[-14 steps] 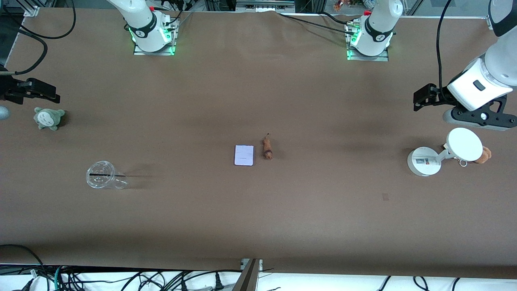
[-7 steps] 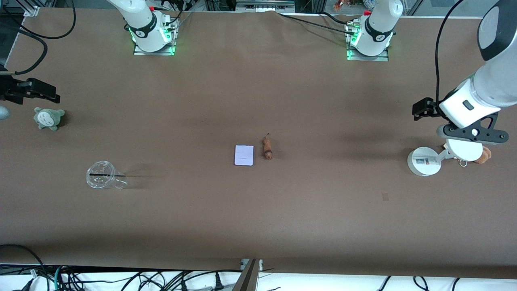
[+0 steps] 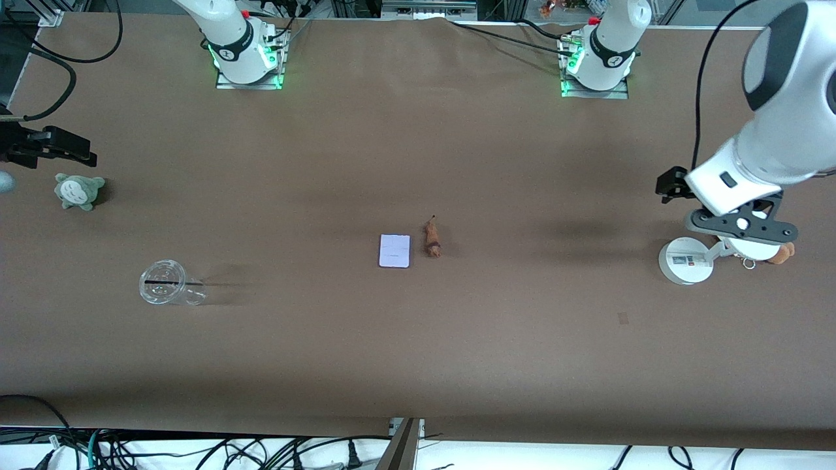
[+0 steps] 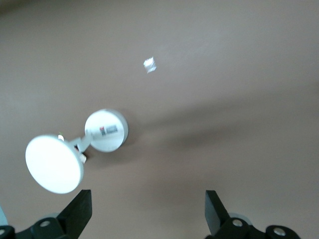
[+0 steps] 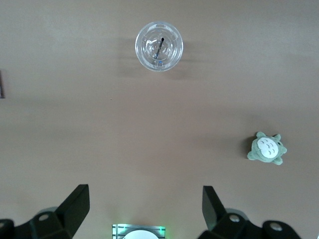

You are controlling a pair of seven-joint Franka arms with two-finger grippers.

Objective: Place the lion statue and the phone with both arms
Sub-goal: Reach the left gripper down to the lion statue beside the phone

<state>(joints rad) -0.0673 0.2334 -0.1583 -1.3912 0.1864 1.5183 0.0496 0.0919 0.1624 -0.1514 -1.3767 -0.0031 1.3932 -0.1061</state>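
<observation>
The phone [image 3: 394,250], a flat pale lavender rectangle, lies at the middle of the table. The lion statue [image 3: 432,239], a tiny brown-orange figurine, lies right beside it, toward the left arm's end. Neither is held. My left gripper [image 3: 741,225] is up in the air over the white round stand [image 3: 684,260] at the left arm's end, far from both. In the left wrist view it [image 4: 148,214] is open and empty. My right gripper [image 3: 39,149] waits at the right arm's end, above the grey-green plush [image 3: 80,190]. In the right wrist view it [image 5: 144,209] is open and empty.
A clear plastic cup [image 3: 164,282] with a straw stands toward the right arm's end, seen also in the right wrist view [image 5: 159,46]. A brown plush [image 3: 782,251] sits partly hidden by the stand's disc [image 4: 54,163]. The stand's base [image 4: 105,130] rests on the table.
My left arm has moved only a little and now covers most of the stand's disc. The right arm, phone and lion statue have not moved.
</observation>
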